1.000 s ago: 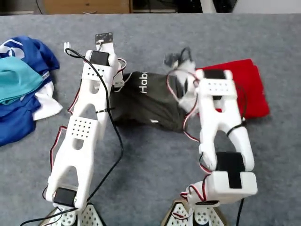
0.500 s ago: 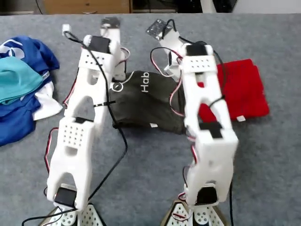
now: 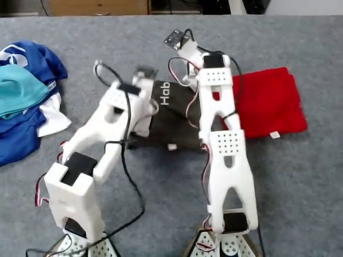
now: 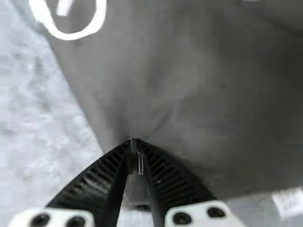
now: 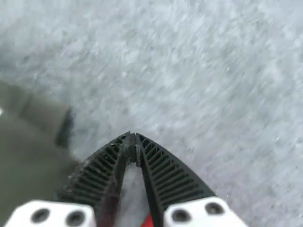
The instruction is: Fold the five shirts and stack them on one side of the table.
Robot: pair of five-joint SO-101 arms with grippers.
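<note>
From the high view, your left arm leans in across the near left part of the dark shirt (image 3: 174, 115), which lies in the middle of the grey desk (image 3: 161, 187) with white lettering showing on top. Your left gripper (image 3: 146, 75) sits at the shirt's near left corner. Your right arm stretches straight up along the shirt's right side, and your right gripper (image 3: 182, 43) is out past the shirt's far edge, over bare desk. The red shirt (image 3: 268, 101) lies folded flat just to the right of that arm, beside the dark shirt. A loose pile of blue, teal and white shirts (image 3: 24, 96) sits at the left edge, well apart from the rest.

In your left wrist view, the left gripper (image 4: 133, 142) has its fingers pressed together, tips against the cloth of the dark shirt (image 4: 189, 85); creases gather right at the tips. A white ring print shows on the cloth, and grey desk (image 4: 28, 118) lies alongside it.

In your right wrist view, the right gripper (image 5: 132, 137) is also pressed together, holding nothing, above the desk (image 5: 199, 71). The dark shirt's edge (image 5: 23, 146) shows to one side.
</note>
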